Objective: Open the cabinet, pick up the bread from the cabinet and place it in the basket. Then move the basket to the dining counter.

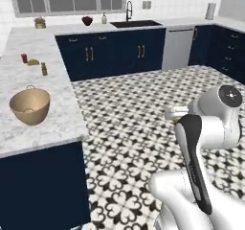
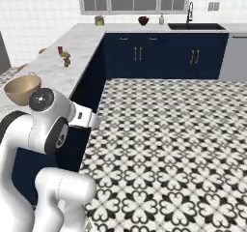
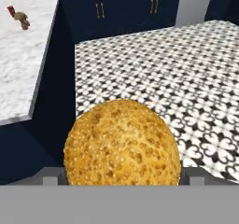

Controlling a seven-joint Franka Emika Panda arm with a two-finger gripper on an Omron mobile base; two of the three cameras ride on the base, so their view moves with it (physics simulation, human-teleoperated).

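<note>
You see the bread (image 3: 122, 143) large and close in the hand view, a round golden lump with a grainy crust, sitting just above the bottom of that view. The gripper (image 3: 122, 178) holds it: the jaws stand wide and pinch the bread between them, and the fingertips are mostly hidden behind the lump. Below the bread in this view lie the patterned floor (image 3: 186, 69) and the dark navy side of the counter.

In the left base view the basket (image 1: 30, 107) stands upright on the marble counter (image 1: 57, 80), near its front edge and a little toward its left side. The basket is round and tan, with a thin handle at its far rim, and you can see that its inside is bare. Further back on the same counter, near the left edge, there are a red cup (image 1: 24, 58), a yellowish half-round item (image 1: 33, 62) just beside it, and a small brown shaker (image 1: 44, 69). The arm (image 1: 196, 147) is folded over the floor, to the right of the counter's front corner, well apart from the basket.
</note>
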